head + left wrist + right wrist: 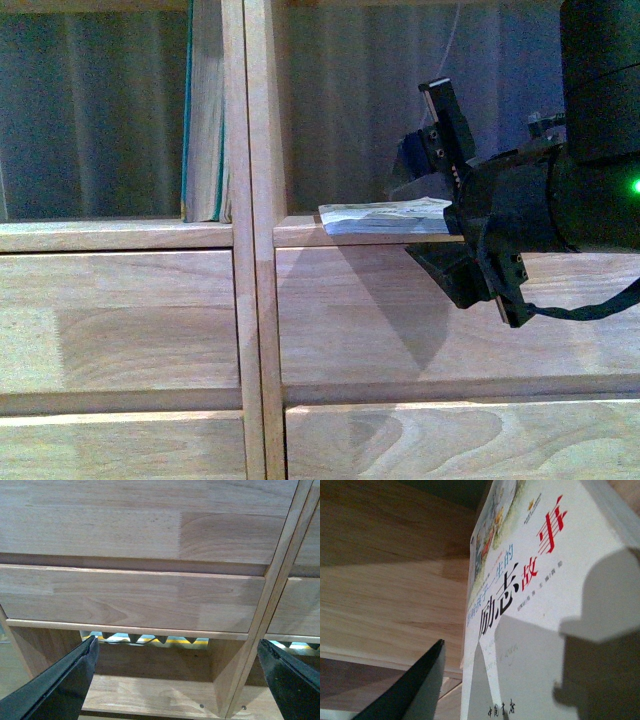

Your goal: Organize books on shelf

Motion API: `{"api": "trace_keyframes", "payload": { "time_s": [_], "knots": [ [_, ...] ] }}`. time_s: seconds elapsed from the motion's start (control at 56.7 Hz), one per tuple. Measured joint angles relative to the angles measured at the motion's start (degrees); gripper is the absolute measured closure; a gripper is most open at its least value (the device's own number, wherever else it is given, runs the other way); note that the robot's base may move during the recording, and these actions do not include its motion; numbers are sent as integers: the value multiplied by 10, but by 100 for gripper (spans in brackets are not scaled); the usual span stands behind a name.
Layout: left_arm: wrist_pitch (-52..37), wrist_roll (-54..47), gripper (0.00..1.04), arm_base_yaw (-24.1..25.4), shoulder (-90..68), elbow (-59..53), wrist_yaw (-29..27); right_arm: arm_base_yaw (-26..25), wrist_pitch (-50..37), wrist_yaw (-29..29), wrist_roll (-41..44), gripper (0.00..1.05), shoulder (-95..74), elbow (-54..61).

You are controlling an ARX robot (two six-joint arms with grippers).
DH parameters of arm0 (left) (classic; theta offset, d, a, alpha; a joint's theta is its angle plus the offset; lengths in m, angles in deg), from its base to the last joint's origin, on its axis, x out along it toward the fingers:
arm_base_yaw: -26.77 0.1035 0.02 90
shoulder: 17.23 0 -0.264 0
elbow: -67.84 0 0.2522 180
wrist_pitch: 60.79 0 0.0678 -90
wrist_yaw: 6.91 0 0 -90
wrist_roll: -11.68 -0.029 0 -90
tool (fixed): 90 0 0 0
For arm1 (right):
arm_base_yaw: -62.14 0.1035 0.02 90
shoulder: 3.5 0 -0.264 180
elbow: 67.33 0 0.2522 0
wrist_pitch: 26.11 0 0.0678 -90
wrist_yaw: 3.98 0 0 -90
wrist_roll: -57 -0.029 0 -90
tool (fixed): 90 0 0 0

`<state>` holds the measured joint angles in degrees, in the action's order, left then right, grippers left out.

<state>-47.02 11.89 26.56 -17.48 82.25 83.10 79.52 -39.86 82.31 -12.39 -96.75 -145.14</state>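
A thicker teal-covered book [205,110] stands upright in the left compartment of the light-wood shelf [252,300], leaning on the centre divider. The thin pale paperback [385,215] lies flat on the right compartment's ledge, partly overhanging it. My right gripper [455,205] is open, with one finger above the paperback and one below. In the right wrist view the paperback's white cover [545,580] with black and red characters fills the frame beside one dark finger [412,692]. My left gripper [177,642] is open and empty, facing the shelf's drawer fronts [130,595].
Below the two drawer fronts in the left wrist view is an open compartment [150,690] with a vertical divider [260,630] to one side. A dark backdrop shows through the backless upper compartments [90,110]. Plain drawer fronts [130,320] sit under the books.
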Motion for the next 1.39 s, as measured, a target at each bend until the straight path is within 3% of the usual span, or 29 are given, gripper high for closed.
{"api": "trace_keyframes", "payload": {
  "time_s": [0.335,0.37,0.564,0.793,0.899,1.146,1.393],
  "knots": [
    [0,0,7,0,0,0,0,-7,-19,4,-5,97,11,20],
    [0,1,7,1,0,0,4,-9,-23,2,-6,97,17,26],
    [-46,91,7,64,-75,57,162,-24,-32,-15,-2,97,70,64],
    [-139,129,7,115,-196,183,269,-40,-35,-43,10,98,135,82],
    [-189,143,7,129,-290,245,285,-48,-41,-48,23,98,149,82],
    [-161,214,7,98,-529,430,319,-62,-111,-57,24,98,165,89],
    [-201,360,7,27,-668,557,394,-50,-243,-118,30,98,184,115]
  ]
}}
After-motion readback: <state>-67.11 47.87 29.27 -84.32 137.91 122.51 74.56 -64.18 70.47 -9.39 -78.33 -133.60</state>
